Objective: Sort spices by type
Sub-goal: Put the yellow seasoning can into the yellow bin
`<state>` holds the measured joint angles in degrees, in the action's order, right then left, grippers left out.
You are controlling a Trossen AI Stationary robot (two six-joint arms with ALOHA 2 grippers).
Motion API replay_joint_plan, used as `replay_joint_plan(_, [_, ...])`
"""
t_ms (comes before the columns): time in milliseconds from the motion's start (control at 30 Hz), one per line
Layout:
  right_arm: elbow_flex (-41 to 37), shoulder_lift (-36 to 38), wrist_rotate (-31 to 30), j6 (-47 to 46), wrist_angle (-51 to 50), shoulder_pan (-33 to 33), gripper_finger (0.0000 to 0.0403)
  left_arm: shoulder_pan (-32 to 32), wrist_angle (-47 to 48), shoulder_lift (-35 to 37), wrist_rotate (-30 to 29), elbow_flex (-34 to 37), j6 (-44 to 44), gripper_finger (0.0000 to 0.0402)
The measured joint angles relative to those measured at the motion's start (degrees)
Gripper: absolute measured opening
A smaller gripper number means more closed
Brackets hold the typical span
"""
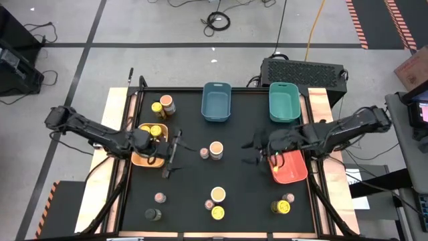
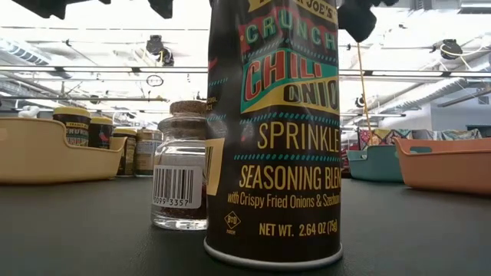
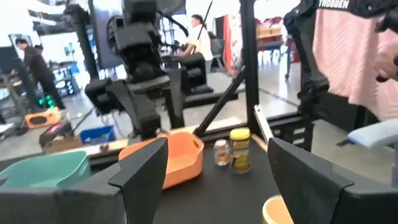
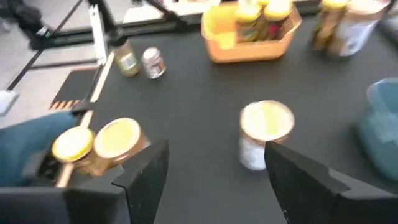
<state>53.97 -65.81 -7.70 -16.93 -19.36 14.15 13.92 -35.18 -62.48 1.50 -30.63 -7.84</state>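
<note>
Both arms are reaching in over the bench [image 1: 221,167] toward its middle. The left end effector [image 1: 172,155] is hovering just beside the orange bin [image 1: 138,159], which is already holding yellow-lidded jars [image 1: 155,130]; its fingers [image 3: 140,177] are standing spread with nothing between them. The right end effector [image 1: 256,150] is hanging at the inner edge of the red bin [image 1: 291,171], its fingers [image 4: 146,174] likewise spread and empty. Between the two, on the open bench, a tan-topped jar [image 1: 216,149] is standing upright with a tiny pinkish-topped jar [image 1: 204,153] just beside it on the left arm's side. The tan-topped jar's long axis is running vertical, so a level approach from either side appears workable. In the right wrist view the tan-topped jar [image 4: 266,134] is sitting directly ahead of that end effector, near one finger, which suggests the right arm is lined up on it; the left end effector is at a similar remove and nearer the tiny jar. Other jars are waiting unsorted: a pair near the far left corner [image 1: 164,105], and several along the near edge [image 1: 217,204]. The blue bin [image 1: 217,102] and teal bin [image 1: 283,102] are standing at the far side, both apparently empty. Sorting is judged to be at an early stage.
</note>
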Motion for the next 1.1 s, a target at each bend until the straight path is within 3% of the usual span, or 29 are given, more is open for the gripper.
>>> replay_joint_plan(133, [6.1, -7.0, -0.1, -7.3, -3.5, 4.2, 0.024, 1.7, -2.6, -4.4, -0.1, 0.0, -0.6, 0.0279])
replay_joint_plan(367, [24.7, -20.7, 1.2, -27.1, -29.2, 13.4, 0.0201, 2.4, -3.4, -6.3, 0.0, -1.4, -0.2, 0.0279])
replay_joint_plan(567, [39.2, -30.3, 8.6, -43.0, -47.5, 21.7, 0.0176, 2.6, -3.1, -6.3, 0.0, -1.4, -0.4, 0.0279])
replay_joint_plan(767, [45.5, -34.7, 11.2, -53.2, -60.0, 28.7, 0.0171, 2.6, -3.5, -6.3, 0.0, -1.4, -1.4, 0.0279])
replay_joint_plan(967, [45.6, -36.0, 4.1, -55.9, -61.0, 31.8, 0.0187, 2.6, 0.1, -5.5, -0.1, -1.5, 1.5, 0.0279])
replay_joint_plan(1100, [45.6, -37.7, -5.7, -50.1, -55.3, 31.7, 0.0204, 4.7, 14.7, -5.2, -1.4, -5.3, 4.4, 0.0279])
